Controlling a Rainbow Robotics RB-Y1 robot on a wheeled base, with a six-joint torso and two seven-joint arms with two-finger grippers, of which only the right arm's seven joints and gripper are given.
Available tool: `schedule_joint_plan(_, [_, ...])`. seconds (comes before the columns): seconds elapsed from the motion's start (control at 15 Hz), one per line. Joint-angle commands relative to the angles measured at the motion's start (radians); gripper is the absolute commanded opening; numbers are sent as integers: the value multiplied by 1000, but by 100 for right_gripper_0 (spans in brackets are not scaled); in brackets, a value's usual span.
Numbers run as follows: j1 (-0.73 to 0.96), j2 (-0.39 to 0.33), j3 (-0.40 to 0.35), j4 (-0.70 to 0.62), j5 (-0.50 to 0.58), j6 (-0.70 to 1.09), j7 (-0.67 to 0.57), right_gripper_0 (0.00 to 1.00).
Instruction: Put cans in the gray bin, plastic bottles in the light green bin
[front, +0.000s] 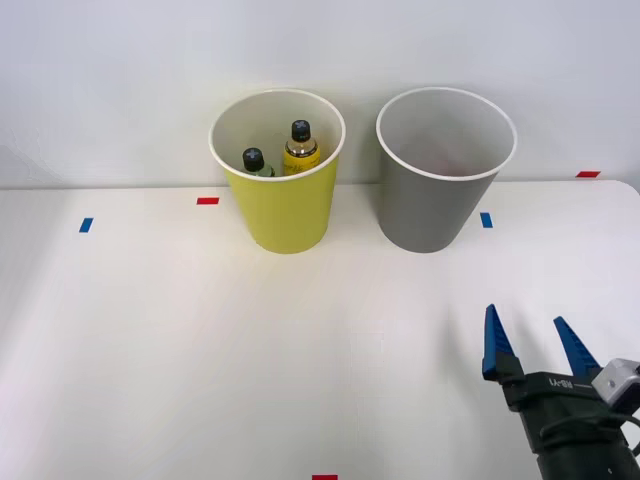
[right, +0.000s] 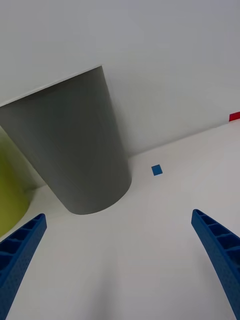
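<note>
The right arm's end effector (front: 534, 345), two blue ribbed fingers on a black body, hangs spread wide and empty low over the near right part of the white tabletop (front: 150, 360). Both tall tapered bins with white rims stand side by side at the far edge, by the wall: the yellow-green one (front: 283, 205) to the left, the gray one (front: 436, 195) to the right and almost straight ahead of the end effector. Two small black-capped plastic bottles, one yellow-bodied (front: 300, 148) and one darker greenish (front: 255, 161), stand upright inside the yellow-green bin, so that part of the sorting looks done. A faint reddish patch shows inside the gray bin, too vague to call a can. In the right wrist view the gray bin's wall (right: 75, 150) rises ahead, with bare surface between it and the fingers (right: 20, 255). No loose item lies on the tabletop, so the next move probably needs only a retreat, and there is open room all round.
</note>
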Motion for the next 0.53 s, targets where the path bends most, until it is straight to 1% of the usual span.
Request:
schedule_joint_plan(0.07, [51, 23, 2, 1, 121, -40, -166, 100])
schedule_joint_plan(0.2, [79, 24, 6, 6, 158, -74, -216, 100])
schedule_joint_plan(0.33, [77, 21, 6, 43, 170, -131, -208, 100])
schedule_joint_plan(0.53, [73, 18, 5, 118, 193, -266, -179, 100])
